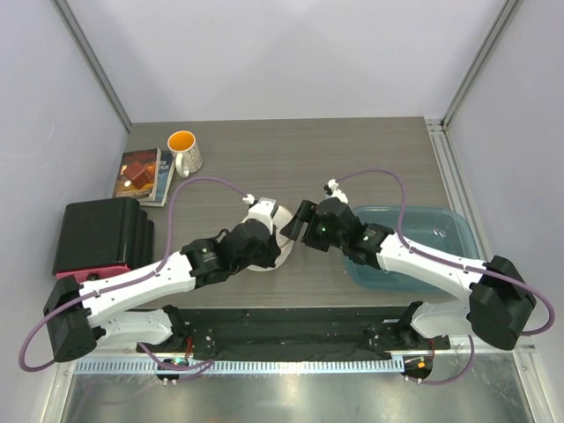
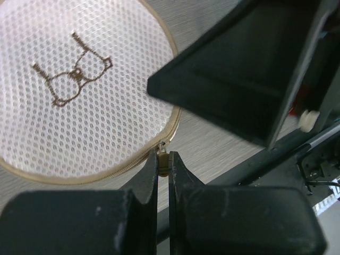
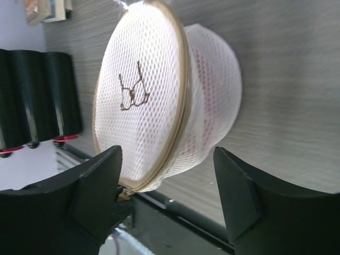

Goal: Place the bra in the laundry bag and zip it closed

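Left gripper (image 2: 163, 159) is pressed together, pinching the zipper pull (image 2: 163, 166) at the tan rim (image 2: 172, 125) of the laundry bag (image 2: 79, 106). Its arm, the left arm (image 1: 150, 282), runs diagonally from its base toward the table centre, with the wrist bent over the bag and covering most of it from above. Opposite it, the right gripper (image 3: 166, 159) stands spread wide, both of its fingers (image 3: 101, 183) on the right side of the bag and clear of it, holding nothing. The right arm (image 1: 423, 260) comes in from the other side and brings the two grippers close together, face to face.

Count: two arms, two grippers, one laundry bag, one tub, one case, one mug; the books appear to number two, not confirmed.

The table (image 1: 370, 150), grey wood-grain, carries everything. The blue-green tub (image 1: 441, 233) lies under the right forearm, behind the right gripper. The black case (image 1: 101, 233) sits outboard of the left arm, well apart from the left gripper. The laundry bag lies directly beneath the left gripper and just ahead of the right gripper. Its zipper looks closed along the visible arc. A faint pink shows through the side mesh, source not identifiable. The books (image 1: 141, 174) and the mug (image 1: 183, 152), white with an orange inside, stand beyond the left gripper toward the far corner, just beside each other.

Obstruction: one right finger stands just beside the bag's rim, close to the pinched pull.
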Available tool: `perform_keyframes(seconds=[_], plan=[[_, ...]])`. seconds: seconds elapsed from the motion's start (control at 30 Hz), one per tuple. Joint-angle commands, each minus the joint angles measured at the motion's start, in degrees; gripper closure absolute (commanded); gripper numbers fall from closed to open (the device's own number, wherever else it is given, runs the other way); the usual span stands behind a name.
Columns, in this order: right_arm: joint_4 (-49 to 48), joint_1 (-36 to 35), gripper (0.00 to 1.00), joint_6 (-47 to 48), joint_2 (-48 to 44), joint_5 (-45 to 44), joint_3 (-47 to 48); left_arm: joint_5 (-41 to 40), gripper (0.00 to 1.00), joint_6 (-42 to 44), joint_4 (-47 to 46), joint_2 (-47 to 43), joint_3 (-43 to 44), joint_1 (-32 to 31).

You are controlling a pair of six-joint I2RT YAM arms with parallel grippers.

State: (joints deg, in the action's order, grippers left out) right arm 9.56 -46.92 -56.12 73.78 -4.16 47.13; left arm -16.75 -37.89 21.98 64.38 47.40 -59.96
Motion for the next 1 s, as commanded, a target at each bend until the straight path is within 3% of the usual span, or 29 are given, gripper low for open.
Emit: perform_keyframes(seconds=[0.0,0.2,0.33,0.47,0.53,0.7,0.93,0.97], plan=[[-11.99,-1.86,0.33,-12.16,-1.01,-3.23,-3.8,3.48,1.0,1.59,-5.1,1.09,3.31,0.02],[-16.77,-2.13,0.51,-13.41,2.51,-2.95,-3.81,6.03,1.0,2.12,-6.25,4.17,4.55,0.02],[-15.89,1.11,0.6,-9.46,1.63,-1.65,-3.45,2.1,1.0,1.94,-4.14,4.35,3.59,0.02],[-16.69,7.97,0.99,-1.73,3.21,9.76,-1.97,-1.44,1.0,1.94,-1.41,3.91,2.27,0.46],[-16.42,11.66,0.99,2.4,5.84,15.73,-0.74,-1.96,1.0,2.03,-0.8,2.78,1.39,0.81],[-14.4,16.23,0.99,10.58,10.85,20.23,4.45,-2.85,1.0,2.2,1.57,-0.92,0.24,2.48],[-10.11,20.55,0.98,22.53,29.56,39.48,22.87,-1.62,1.0,2.38,6.67,-7.33,-0.38,3.28],[-6.09,20.2,0.91,23.85,32.8,40.37,24.57,-0.66,1.0,2.38,7.02,-7.95,-0.29,3.28]])
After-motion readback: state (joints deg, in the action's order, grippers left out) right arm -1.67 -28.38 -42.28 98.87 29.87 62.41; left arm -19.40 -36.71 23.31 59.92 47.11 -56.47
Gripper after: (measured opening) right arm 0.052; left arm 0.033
